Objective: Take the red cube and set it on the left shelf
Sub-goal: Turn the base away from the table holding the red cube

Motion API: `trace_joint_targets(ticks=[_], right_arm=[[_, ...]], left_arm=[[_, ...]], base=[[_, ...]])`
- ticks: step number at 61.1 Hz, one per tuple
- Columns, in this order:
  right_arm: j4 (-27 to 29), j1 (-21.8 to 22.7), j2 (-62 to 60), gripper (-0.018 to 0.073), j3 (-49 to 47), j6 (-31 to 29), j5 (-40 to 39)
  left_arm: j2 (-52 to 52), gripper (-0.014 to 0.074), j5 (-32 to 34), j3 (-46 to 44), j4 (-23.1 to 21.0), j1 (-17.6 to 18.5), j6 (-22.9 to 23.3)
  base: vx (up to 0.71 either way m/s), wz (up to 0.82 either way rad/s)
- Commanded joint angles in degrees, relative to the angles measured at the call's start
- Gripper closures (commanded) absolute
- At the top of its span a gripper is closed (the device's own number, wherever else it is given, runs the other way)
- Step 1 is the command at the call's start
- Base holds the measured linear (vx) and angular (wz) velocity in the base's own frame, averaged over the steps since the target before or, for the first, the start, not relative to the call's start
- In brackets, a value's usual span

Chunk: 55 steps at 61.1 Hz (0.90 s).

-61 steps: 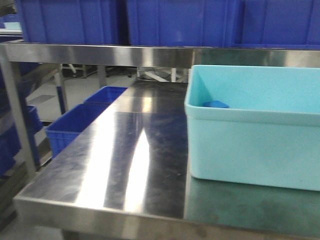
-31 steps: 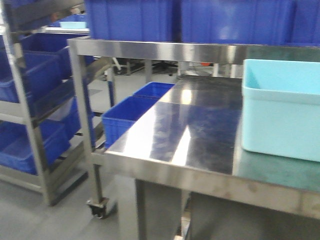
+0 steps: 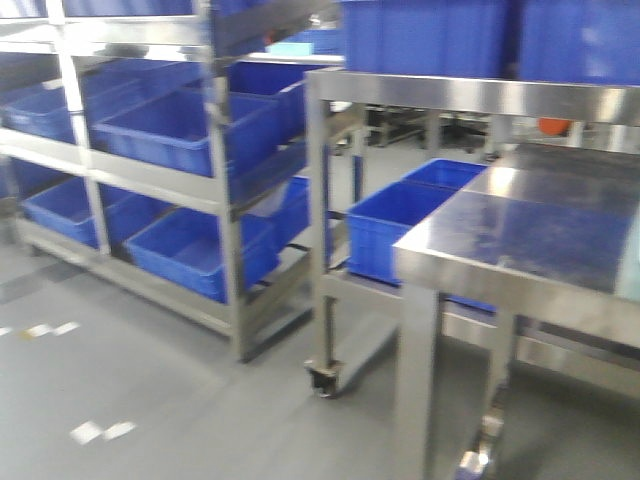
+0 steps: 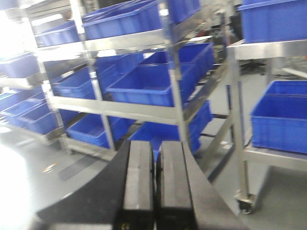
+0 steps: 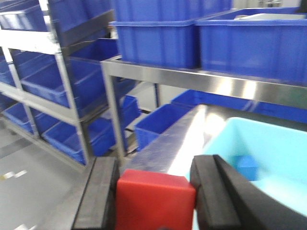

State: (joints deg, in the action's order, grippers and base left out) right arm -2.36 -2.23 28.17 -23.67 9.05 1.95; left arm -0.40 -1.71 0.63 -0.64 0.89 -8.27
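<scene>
1. Front view: the left shelf (image 3: 150,180) stands on the left and the desk (image 3: 520,250) on the right. No cube or tool shows here.
2. Left wrist view: the left tool (image 4: 154,151) is pressed closed and holds nothing. The shelf is ahead of it.
3. Right wrist view: only here shows the red cube (image 5: 154,199), squeezed between the pads of the right tool (image 5: 156,189). Best to hold it tight and get close to the shelf before reaching out.
</scene>
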Motion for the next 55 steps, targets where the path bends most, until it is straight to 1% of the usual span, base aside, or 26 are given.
trace_joint_targets(ticks=[1, 20, 42, 55], right_arm=[[-0.7, 0.3, 0.1, 0.0510, -1.6, -0.6, -5.6], [-0.7, 0.3, 0.1, 0.0510, -1.6, -0.6, -5.6], [-0.7, 0.3, 0.1, 0.0510, -1.6, -0.6, -5.6], [-0.7, 0.3, 0.1, 0.0510, -1.6, -0.6, -5.6]], left_arm=[[0.4, 0.0491, 5.2, 1.3, -0.3, 0.3, 0.0], [0.4, 0.0491, 5.2, 1.3, -0.3, 0.3, 0.0], [0.4, 0.0491, 5.2, 1.3, -0.3, 0.3, 0.0], [0.4, 0.0491, 5.2, 1.3, -0.3, 0.3, 0.0]], base=[[-0.15, 0.48], [-0.19, 0.48], [-0.18, 0.61], [-0.19, 0.50]])
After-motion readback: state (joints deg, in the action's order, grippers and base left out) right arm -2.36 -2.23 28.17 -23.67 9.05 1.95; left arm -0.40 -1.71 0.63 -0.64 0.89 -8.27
